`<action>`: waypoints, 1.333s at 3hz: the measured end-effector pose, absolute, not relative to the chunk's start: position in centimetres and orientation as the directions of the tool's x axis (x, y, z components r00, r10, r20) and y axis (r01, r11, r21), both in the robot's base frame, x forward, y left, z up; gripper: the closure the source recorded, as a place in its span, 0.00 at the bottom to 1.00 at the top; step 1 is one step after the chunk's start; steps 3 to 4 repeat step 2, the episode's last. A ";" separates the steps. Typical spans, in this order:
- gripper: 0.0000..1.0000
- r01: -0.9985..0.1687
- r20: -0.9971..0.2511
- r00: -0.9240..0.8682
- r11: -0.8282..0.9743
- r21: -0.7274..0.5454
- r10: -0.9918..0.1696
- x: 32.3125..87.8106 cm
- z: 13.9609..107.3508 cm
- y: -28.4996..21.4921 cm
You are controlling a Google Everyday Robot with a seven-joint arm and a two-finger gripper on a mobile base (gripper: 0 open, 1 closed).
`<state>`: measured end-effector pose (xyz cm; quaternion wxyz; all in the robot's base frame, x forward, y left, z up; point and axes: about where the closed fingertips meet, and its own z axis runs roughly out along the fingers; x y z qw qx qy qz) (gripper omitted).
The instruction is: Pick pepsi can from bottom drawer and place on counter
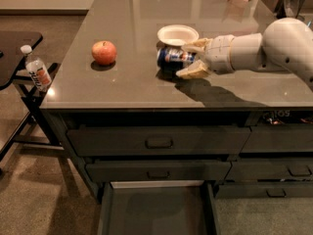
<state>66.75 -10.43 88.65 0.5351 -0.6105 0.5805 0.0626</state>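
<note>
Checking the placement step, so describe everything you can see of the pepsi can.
The pepsi can is small and blue with a white-red logo band, seemingly metal. It lies on its side over the counter, just in front of the white bowl; whether it rests there is unclear. The gripper is opening around it with pale fingers front and back, hiding its right end.
</note>
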 end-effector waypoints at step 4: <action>0.00 -0.776 -0.698 0.318 0.247 -0.581 -0.642 66.7 88.7 -10.4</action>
